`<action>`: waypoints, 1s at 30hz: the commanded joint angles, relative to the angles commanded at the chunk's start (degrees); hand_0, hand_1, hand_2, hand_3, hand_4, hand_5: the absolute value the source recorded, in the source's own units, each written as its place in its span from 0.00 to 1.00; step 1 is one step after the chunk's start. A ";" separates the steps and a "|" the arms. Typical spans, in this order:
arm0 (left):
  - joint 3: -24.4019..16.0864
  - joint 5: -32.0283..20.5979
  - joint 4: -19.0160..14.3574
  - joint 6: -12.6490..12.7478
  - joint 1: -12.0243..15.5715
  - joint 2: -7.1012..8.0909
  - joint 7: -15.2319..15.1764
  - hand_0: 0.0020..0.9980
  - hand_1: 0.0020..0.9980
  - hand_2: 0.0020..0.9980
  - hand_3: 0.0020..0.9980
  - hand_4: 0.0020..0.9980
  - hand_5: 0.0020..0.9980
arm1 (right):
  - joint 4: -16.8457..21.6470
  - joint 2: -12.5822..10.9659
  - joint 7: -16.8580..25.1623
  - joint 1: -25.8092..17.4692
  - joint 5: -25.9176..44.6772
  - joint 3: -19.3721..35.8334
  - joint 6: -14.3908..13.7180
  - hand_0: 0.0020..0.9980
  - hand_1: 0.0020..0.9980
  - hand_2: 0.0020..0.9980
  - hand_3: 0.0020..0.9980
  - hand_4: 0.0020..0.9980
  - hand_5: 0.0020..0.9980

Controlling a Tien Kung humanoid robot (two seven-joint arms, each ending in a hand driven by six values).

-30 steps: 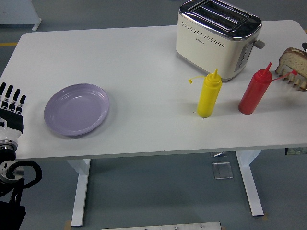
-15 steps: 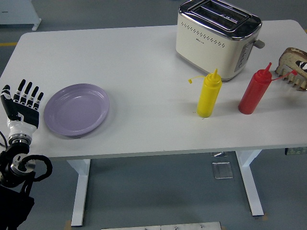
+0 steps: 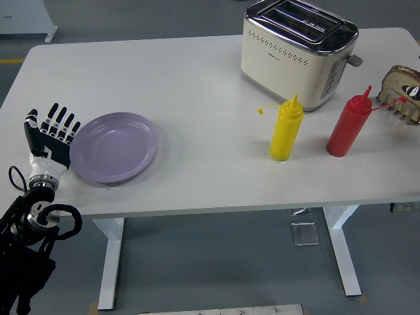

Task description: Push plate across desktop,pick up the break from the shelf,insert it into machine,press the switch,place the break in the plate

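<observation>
The first step, pushing the plate (image 3: 114, 146) across the surface (image 3: 197, 85), is in hand. The left hand (image 3: 49, 134) stands flat-fingered and released, grasping nothing, against the plate's left rim. The plate sits well left of the toaster (image 3: 296, 49); the bread (image 3: 403, 84) waits on its rack right of the toaster. Next calls for a steady sideways shove toward the toaster.

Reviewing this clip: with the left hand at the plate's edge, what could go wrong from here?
The left hand, fingers open, meets the purple plate at its left rim only; an off-centre push may spin it or send it toward the table's near edge. A long push could reach the yellow bottle standing upright in its way and tip it.
</observation>
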 joint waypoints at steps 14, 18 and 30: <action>7.34 -3.68 4.39 -1.38 -3.29 -2.05 0.47 0.89 0.88 0.86 0.79 0.56 1.00 | -3.17 0.72 1.85 1.42 -3.75 -2.62 -6.27 0.38 0.47 0.52 0.53 0.50 0.08; 9.79 -4.80 5.98 -1.72 -4.38 -3.17 0.56 0.89 0.88 0.86 0.79 0.56 1.00 | -3.55 0.94 2.25 1.64 -3.94 -3.35 -6.36 0.32 0.43 0.50 0.51 0.45 0.04; 16.60 -7.65 9.38 -2.36 -7.33 -4.52 0.79 0.89 0.87 0.86 0.79 0.56 1.00 | -1.27 0.86 2.71 1.89 -4.61 -3.56 -8.99 0.28 0.37 0.44 0.48 0.37 0.00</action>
